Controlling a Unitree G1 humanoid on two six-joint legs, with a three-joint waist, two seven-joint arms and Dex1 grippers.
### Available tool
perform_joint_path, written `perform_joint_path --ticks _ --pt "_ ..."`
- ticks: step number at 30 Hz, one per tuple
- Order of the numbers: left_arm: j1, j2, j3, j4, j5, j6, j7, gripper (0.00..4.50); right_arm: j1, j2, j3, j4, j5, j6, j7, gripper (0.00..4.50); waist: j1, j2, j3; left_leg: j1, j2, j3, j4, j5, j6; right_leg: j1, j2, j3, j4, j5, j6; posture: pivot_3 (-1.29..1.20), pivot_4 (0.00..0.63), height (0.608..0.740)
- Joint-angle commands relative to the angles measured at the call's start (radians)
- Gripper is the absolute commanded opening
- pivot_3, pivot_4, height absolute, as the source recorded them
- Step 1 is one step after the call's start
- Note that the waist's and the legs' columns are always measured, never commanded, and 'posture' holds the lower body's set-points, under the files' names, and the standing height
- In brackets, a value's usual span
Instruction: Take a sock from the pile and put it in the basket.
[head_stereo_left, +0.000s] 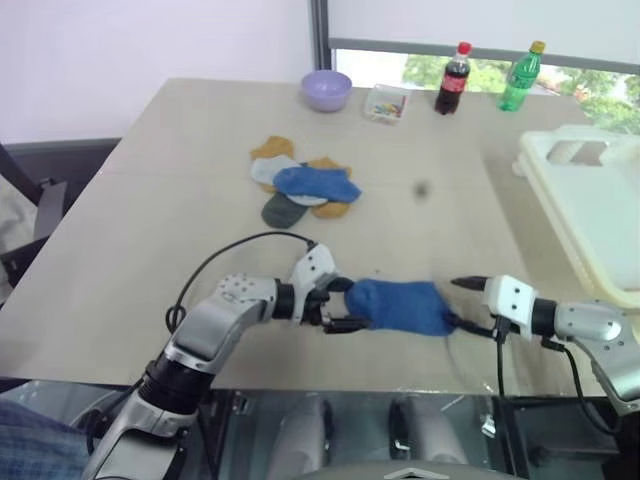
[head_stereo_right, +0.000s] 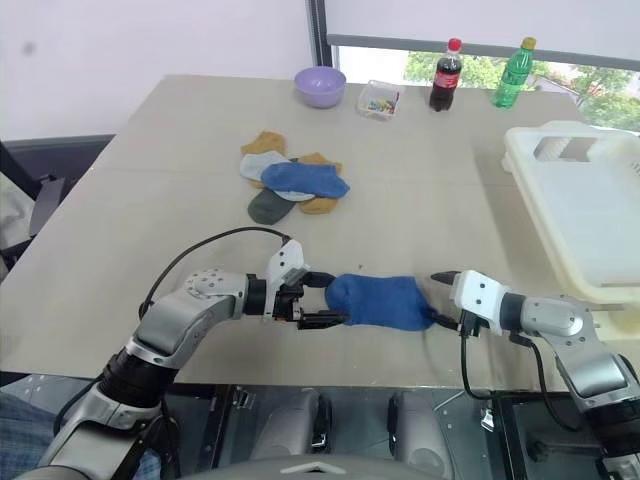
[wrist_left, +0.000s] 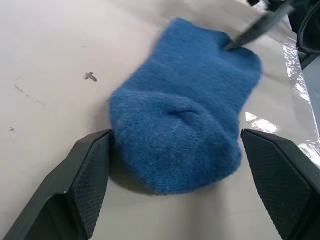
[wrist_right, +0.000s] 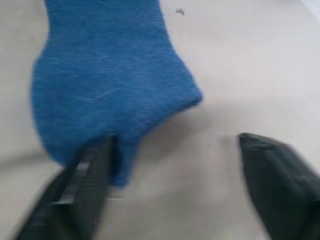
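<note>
Left eye view, progress: one blue sock (head_stereo_left: 400, 306) is seen lying flat on the desk (head_stereo_left: 160, 190) near its front edge, well apart from the pile (head_stereo_left: 300, 186); the basket (head_stereo_left: 592, 205) stands at the desk's right side, and nothing is seen in the part of it that shows. The placing is judged still left.
Left eye view, left hand (head_stereo_left: 340, 305): its fingers are spread wide around the sock's near end, with no grip closed on it.
Right eye view, right hand (head_stereo_right: 442, 297): its fingers are parted at the sock's other end; the lower one is touching the cloth, the upper one is clear above it. The sock is judged held by neither hand.
Left wrist view: both fingers (wrist_left: 75, 190) are shown standing apart on either side of the sock's rounded end, the left one just beside the fabric.
Right wrist view: the fingers (wrist_right: 82, 185) are shown wide apart, one at the sock's edge, the other over bare desk.
</note>
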Motion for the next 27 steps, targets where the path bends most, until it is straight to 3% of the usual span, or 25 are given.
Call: perform_joint_path --ticks 1,9,27 --pt "0.0 0.018 0.017 0.015 0.01 -0.004 0.0 4.33 0.047 -0.02 -0.046 -0.07 0.036 0.069 0.005 4.49 -0.001 0.0 0.0 0.0 0.0 0.0 0.0 0.0 0.0 0.0 0.0 0.0 0.0 0.0 0.0 0.0 0.15 0.736" --pt "0.005 0.058 0.037 -0.02 -0.051 0.045 -0.058 4.33 0.067 0.032 -0.173 -0.121 0.115 0.104 -0.067 4.49 -0.002 0.0 0.0 0.0 0.0 0.0 0.0 0.0 0.0 -0.001 0.0 0.0 0.001 0.0 0.0 0.0 0.15 0.736" --pt "0.029 0.073 0.018 -0.075 -0.105 0.07 -0.132 4.33 0.083 0.084 -0.23 -0.169 0.174 0.141 -0.113 4.49 -0.002 0.001 0.001 -0.001 0.0 0.0 0.0 0.0 0.0 -0.001 0.0 0.0 0.0 0.0 0.0 0.0 0.15 0.736"
